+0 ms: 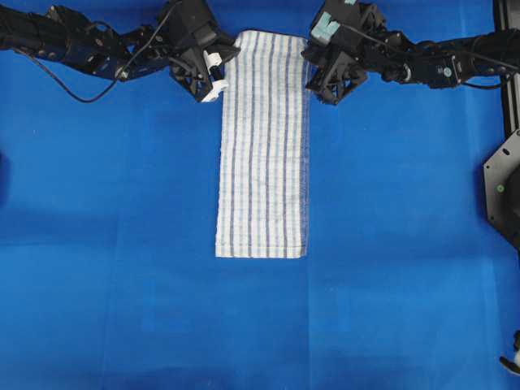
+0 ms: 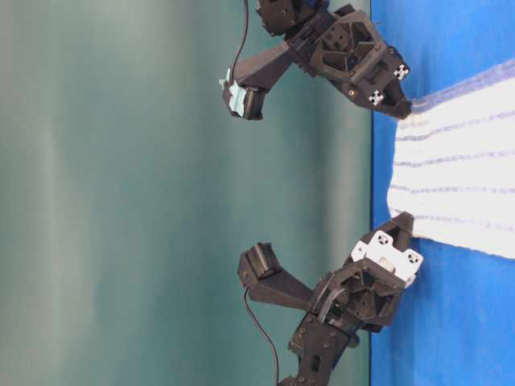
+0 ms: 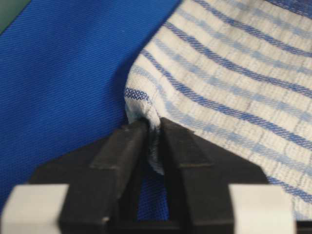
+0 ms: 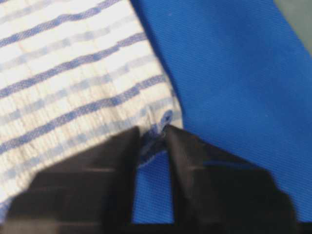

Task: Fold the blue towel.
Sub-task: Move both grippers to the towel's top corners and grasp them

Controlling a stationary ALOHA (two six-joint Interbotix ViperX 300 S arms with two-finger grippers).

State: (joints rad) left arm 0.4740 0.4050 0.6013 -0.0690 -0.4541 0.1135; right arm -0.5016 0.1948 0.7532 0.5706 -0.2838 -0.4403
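Overhead: blue-striped white towel [image 1: 264, 146] lay flat as a long strip on the blue counter [image 1: 106, 244], left gripper [image 1: 213, 81] and right gripper [image 1: 315, 80] at its two far corners. Table-level: both arms low at the towel's end. Left wrist: jaws clenched on a towel corner. Right wrist: jaws pinched the other corner's edge.
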